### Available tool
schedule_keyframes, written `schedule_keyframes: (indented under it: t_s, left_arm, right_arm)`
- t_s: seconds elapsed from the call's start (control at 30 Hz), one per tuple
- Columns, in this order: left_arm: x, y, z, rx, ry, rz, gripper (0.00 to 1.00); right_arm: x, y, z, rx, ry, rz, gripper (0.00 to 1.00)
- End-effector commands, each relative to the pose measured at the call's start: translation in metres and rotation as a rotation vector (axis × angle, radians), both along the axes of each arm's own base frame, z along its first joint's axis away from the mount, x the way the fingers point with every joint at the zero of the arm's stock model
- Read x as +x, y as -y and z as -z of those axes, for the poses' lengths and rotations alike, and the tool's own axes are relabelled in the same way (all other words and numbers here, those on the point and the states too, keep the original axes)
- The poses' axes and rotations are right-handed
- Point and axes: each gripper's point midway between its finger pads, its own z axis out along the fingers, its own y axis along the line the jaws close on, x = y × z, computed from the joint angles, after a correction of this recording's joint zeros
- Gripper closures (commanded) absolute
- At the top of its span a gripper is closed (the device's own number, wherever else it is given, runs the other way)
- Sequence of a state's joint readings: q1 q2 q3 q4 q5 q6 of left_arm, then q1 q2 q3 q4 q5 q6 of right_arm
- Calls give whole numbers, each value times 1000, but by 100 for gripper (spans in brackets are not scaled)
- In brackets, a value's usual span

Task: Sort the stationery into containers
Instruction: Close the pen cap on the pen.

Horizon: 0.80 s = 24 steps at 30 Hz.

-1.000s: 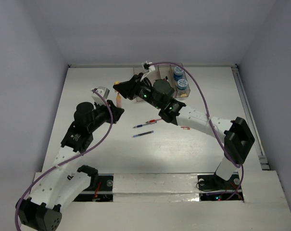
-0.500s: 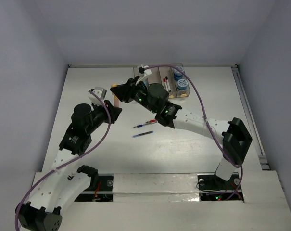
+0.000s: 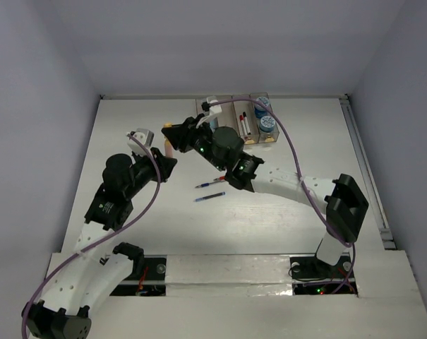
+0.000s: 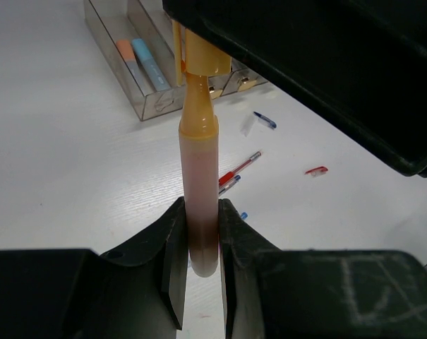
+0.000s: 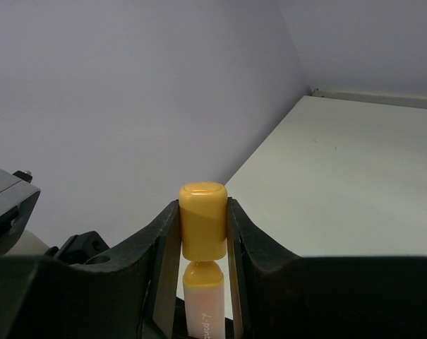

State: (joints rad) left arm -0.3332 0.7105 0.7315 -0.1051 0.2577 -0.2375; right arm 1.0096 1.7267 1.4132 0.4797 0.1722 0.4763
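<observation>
Marker (image 4: 199,162) is held at both ends. Your left claw (image 4: 199,236) is clamped on its pinkish-orange barrel. Your right claw (image 5: 203,236) is clamped on the yellow cap (image 5: 203,212), straight ahead of the left fingers, with a narrow neck showing between. Ahead-right of the left claw sit the containers (image 4: 146,106). To the right and nearer, 3 pens (image 4: 241,166) lie on the table (image 4: 72,183).
</observation>
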Motion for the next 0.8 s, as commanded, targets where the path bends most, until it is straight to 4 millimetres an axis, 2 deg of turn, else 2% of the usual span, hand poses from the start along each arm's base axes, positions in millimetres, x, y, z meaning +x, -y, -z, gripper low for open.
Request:
schedule_keyframes:
  t_s: [0.0, 0.23, 0.43, 0.63, 0.7, 0.77]
  left_arm:
    - [5, -5, -33, -41, 118, -30, 100]
    - [4, -5, -37, -45, 131, -28, 100]
    - [5, -7, -39, -50, 137, -38, 100]
    - [5, -13, -43, -50, 155, -69, 100]
    - [6, -13, -43, -50, 155, -73, 100]
    - [5, -12, -44, -54, 151, -69, 100]
  right_arm:
    - [-9, -12, 1, -24, 13, -7, 100]
    - [-25, -25, 12, -51, 7, -57, 100]
    - [-33, -26, 17, -54, -1, -81, 100]
    - [-44, -18, 23, -43, -31, -108, 100]
    - [-49, -18, 32, -63, -61, -135, 100]
    - [-59, -19, 49, -98, -99, -180, 100]
